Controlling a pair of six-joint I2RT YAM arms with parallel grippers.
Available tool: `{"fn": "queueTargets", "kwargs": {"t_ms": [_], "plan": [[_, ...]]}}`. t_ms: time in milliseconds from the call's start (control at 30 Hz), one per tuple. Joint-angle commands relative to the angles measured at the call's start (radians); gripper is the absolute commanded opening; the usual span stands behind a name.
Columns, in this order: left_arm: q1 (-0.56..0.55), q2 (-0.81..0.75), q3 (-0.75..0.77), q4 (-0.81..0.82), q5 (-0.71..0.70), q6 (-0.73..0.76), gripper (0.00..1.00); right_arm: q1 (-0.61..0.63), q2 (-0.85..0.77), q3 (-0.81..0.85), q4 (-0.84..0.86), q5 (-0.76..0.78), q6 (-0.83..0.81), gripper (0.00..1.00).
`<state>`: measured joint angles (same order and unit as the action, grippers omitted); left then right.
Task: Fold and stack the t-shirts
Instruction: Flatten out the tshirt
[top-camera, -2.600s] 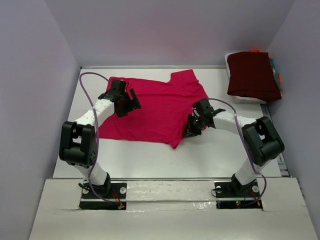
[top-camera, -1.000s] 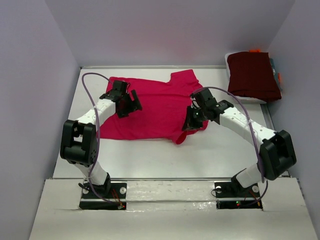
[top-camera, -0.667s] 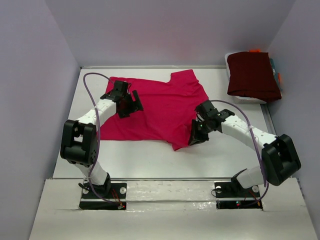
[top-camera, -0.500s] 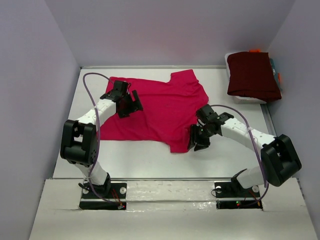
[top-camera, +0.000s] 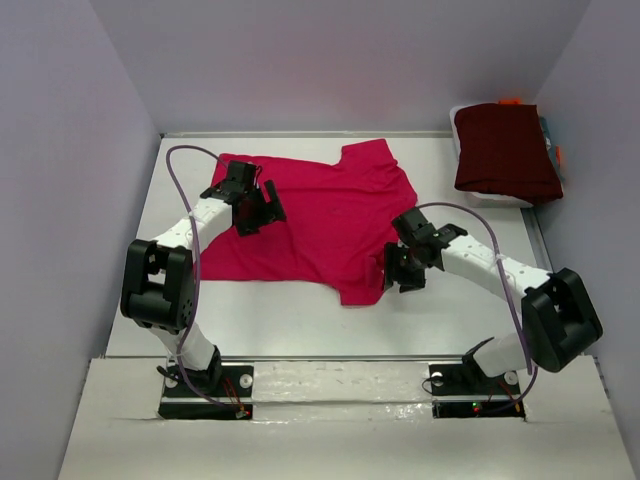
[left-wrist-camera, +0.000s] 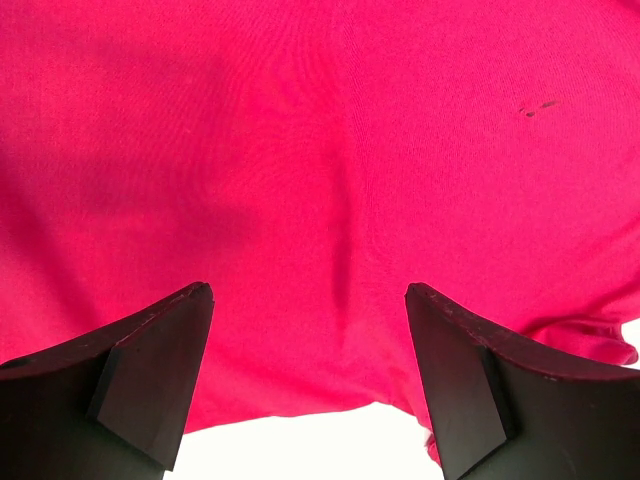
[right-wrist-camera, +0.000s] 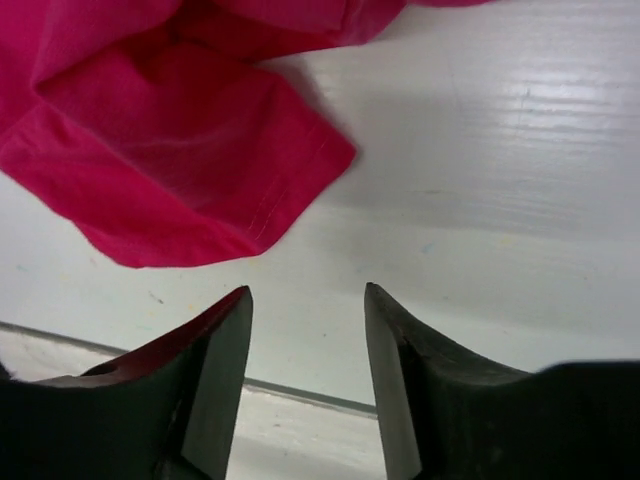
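Observation:
A crimson-pink t-shirt (top-camera: 315, 215) lies spread on the white table (top-camera: 450, 310), one corner (right-wrist-camera: 190, 170) hanging toward the front. My left gripper (top-camera: 255, 212) hovers over the shirt's left part, wide open, with only pink cloth (left-wrist-camera: 320, 150) and a strip of table showing between its fingers (left-wrist-camera: 150, 370). Just right of the shirt's front corner, my right gripper (top-camera: 392, 275) is open above bare table, holding nothing; the corner lies ahead of its fingertips (right-wrist-camera: 225, 330). A folded dark maroon t-shirt (top-camera: 505, 150) rests at the back right.
The maroon shirt sits on a white bin (top-camera: 497, 198) with orange bits behind it. Purple-grey walls (top-camera: 70, 180) enclose the table on three sides. The table's front edge (right-wrist-camera: 300, 395) runs well in front of my right gripper.
My right gripper pulled the shirt's right front corner toward the front, spreading it flat, then opened and let go. The left arm has stayed where it was.

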<state>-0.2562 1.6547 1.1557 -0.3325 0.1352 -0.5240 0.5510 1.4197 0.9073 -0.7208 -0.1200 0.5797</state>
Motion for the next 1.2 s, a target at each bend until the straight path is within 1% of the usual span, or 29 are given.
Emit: {"fn": "queueTargets", "kwargs": {"t_ms": [0,67,133,367,533,733,867,967,1033,1067,1133,1167], "plan": [[-0.005,-0.009,0.007,0.000,0.009,0.016,0.90,0.007,0.034,0.007,0.087,0.115,-0.009,0.46],[-0.005,-0.012,0.006,-0.002,0.007,0.016,0.90,0.007,0.073,0.019,0.124,0.169,-0.001,0.34],[-0.005,-0.013,0.004,-0.003,0.007,0.018,0.90,0.007,0.125,0.037,0.144,0.178,0.000,0.31],[-0.005,-0.018,0.004,-0.005,0.004,0.018,0.90,0.007,0.220,0.085,0.201,0.181,-0.017,0.31],[-0.005,-0.013,0.002,-0.003,0.004,0.018,0.90,0.007,0.236,0.105,0.205,0.200,-0.027,0.32],[-0.005,-0.009,0.004,-0.003,0.001,0.018,0.90,0.007,0.209,0.125,0.176,0.227,-0.035,0.34],[-0.005,-0.004,0.004,-0.003,0.004,0.016,0.90,0.007,0.219,0.111,0.193,0.232,-0.041,0.33],[-0.005,-0.006,0.001,-0.003,0.004,0.016,0.90,0.007,0.240,0.099,0.215,0.208,-0.038,0.31],[-0.005,-0.006,-0.001,-0.003,0.003,0.018,0.90,0.007,0.248,0.093,0.231,0.192,-0.034,0.26],[-0.005,-0.007,-0.001,-0.003,0.003,0.018,0.90,0.007,0.251,0.088,0.239,0.184,-0.034,0.22],[-0.005,-0.006,-0.001,-0.003,0.003,0.018,0.90,0.007,0.252,0.073,0.251,0.183,-0.032,0.17],[-0.005,-0.006,-0.001,-0.003,0.003,0.018,0.90,0.007,0.254,0.070,0.253,0.183,-0.032,0.12]]}}
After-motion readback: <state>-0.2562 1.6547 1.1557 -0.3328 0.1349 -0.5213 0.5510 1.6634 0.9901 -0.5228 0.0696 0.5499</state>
